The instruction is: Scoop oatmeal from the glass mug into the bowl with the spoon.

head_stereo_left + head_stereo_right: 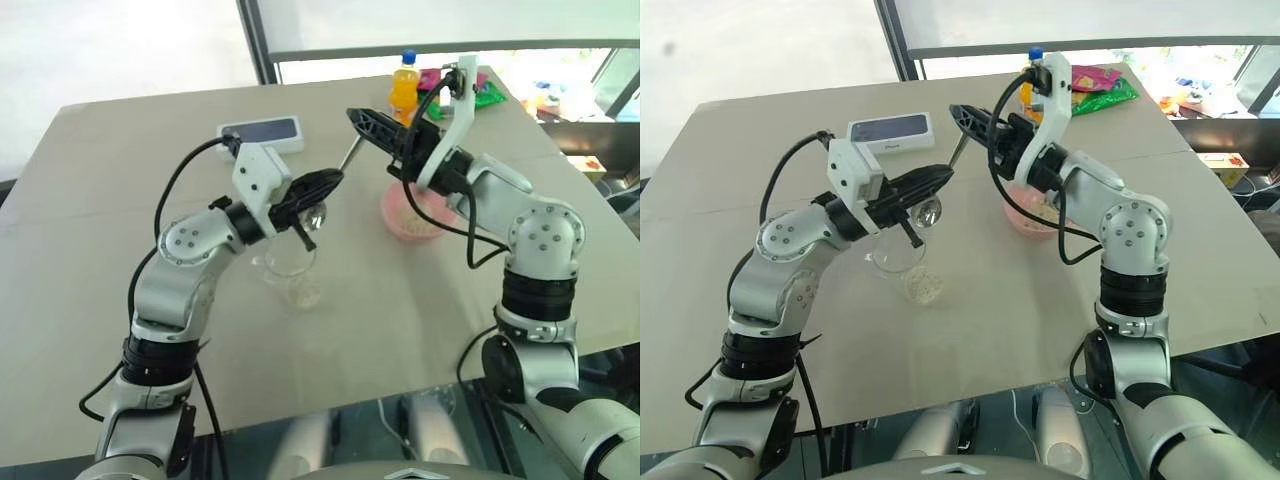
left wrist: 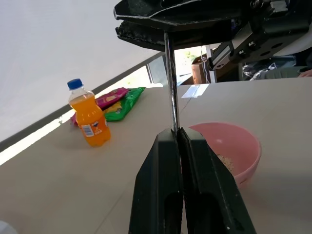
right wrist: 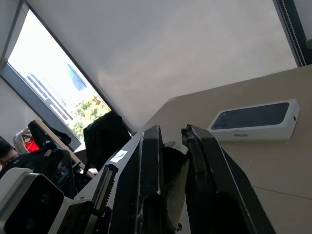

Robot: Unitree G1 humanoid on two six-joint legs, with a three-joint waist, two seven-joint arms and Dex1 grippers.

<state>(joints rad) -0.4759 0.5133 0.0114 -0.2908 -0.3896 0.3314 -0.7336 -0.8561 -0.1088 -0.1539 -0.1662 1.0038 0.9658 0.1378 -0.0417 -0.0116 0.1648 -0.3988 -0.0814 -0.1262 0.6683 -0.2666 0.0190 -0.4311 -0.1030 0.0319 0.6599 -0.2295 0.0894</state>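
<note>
A: Where is the slim shiny silver metal spoon (image 2: 171, 83)?

B: In the air between both arms. The left tool (image 1: 330, 181) is clenched on its handle, spoon bowl (image 1: 927, 211) hanging over the small clear glass mug (image 1: 895, 255). The right tool (image 1: 357, 119) is pinching the handle's far end.

A: And the oats?

B: Pale beige oat flakes (image 1: 924, 287) lie inside the mug at its base. More (image 2: 225, 161) sit in the small round pink bowl (image 2: 243, 146), just right of the mug. An orange drink bottle (image 2: 89, 117) stands farther back.
</note>
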